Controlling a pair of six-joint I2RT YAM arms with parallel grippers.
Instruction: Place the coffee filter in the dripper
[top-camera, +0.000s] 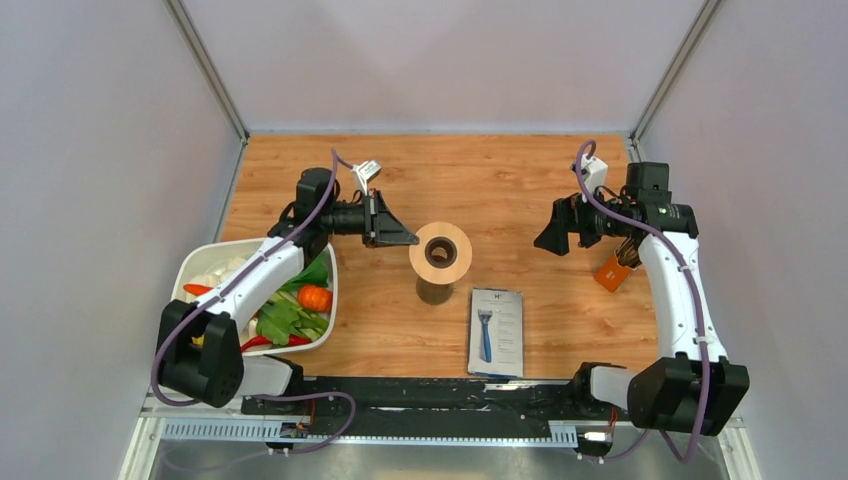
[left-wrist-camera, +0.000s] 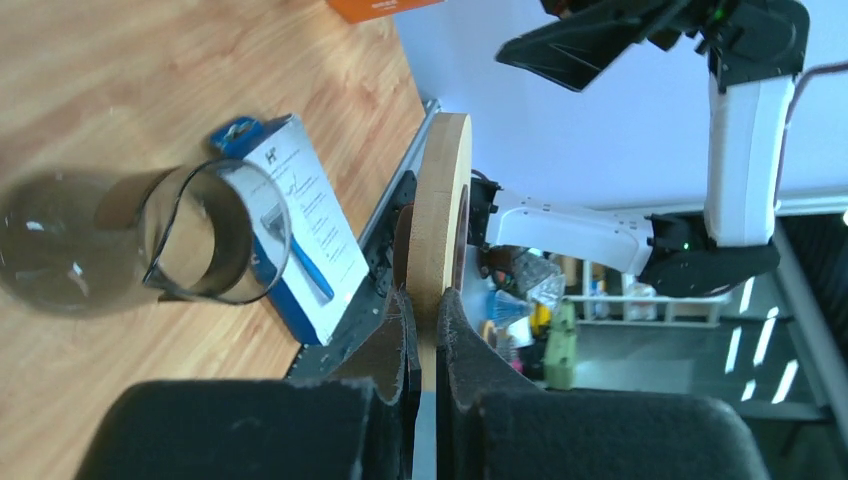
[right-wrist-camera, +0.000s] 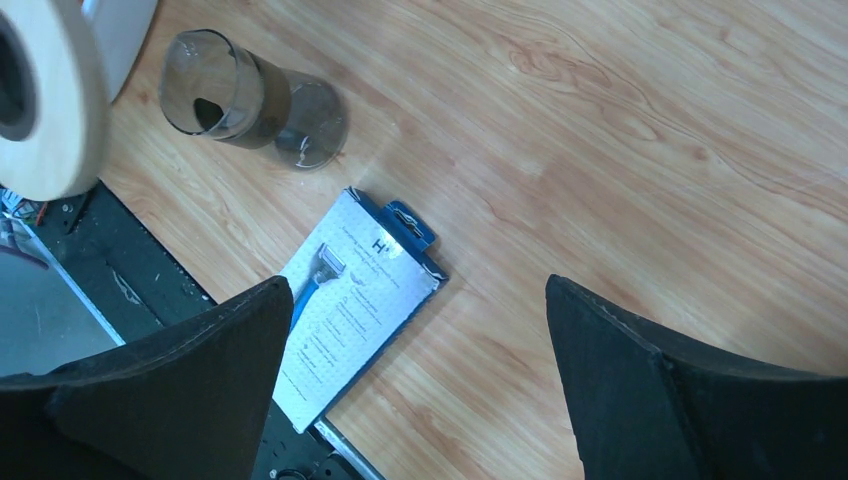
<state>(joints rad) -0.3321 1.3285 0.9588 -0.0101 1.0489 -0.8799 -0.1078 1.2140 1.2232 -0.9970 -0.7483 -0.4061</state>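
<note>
The coffee filter shows from above as a tan round piece with a dark centre hole. It hangs in the air over a dark glass cup (top-camera: 435, 293). My left gripper (top-camera: 412, 240) is shut on its left rim. In the left wrist view the coffee filter stands edge-on, pinched between the fingertips of the left gripper (left-wrist-camera: 425, 300). In the right wrist view only part of the coffee filter shows. The dripper is the glass cup below, and I cannot tell whether the tan face is paper. My right gripper (top-camera: 550, 238) hovers open and empty far to the right, and in its own view the right gripper (right-wrist-camera: 415, 285) is over bare wood.
A boxed blue razor (top-camera: 496, 330) lies flat near the front, just right of the glass cup (right-wrist-camera: 240, 100). A white tray (top-camera: 190, 265) of toy vegetables sits under the left arm. An orange box (top-camera: 612, 272) lies by the right arm. Grey walls close in both sides.
</note>
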